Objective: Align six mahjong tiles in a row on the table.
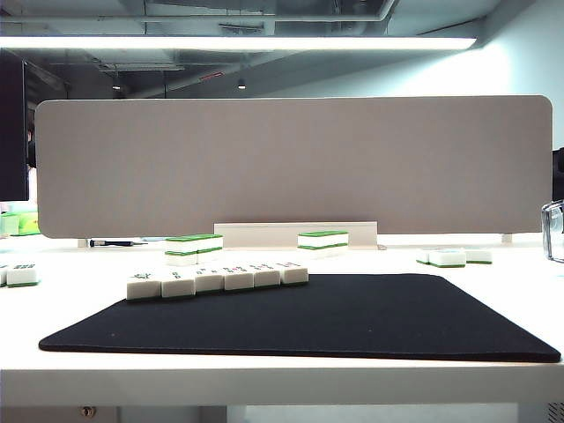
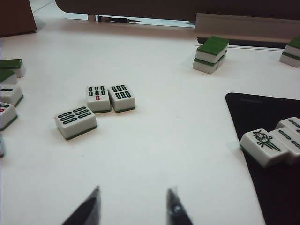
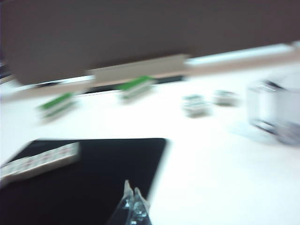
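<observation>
Exterior view: six tiles (image 1: 217, 278) lie in a row, side by side and touching, along the far left edge of the black mat (image 1: 352, 322) on the white table (image 1: 511, 291). Row runs from left of centre toward the middle of the frame, slanting slightly upward to the right. Neither arm shows in this view.

Grey divider (image 1: 295, 163) stands behind. Green-topped stacks (image 1: 194, 248) sit just behind the row; another stack (image 1: 322, 240) is at centre, and loose tiles (image 1: 454, 256) lie at right.

Left wrist view: left gripper (image 2: 133, 208) hangs above bare table, fingertips (image 2: 174, 206) apart, nothing between them. Three loose face-up tiles (image 2: 96, 107) lie ahead of it; the end of the row (image 2: 274, 143) rests on the mat corner at the right edge.

Right wrist view: heavily blurred. Right gripper (image 3: 131, 199) sits over the mat's edge, tips together, holding nothing. The row (image 3: 40, 161) shows at lower left on the mat.
</observation>
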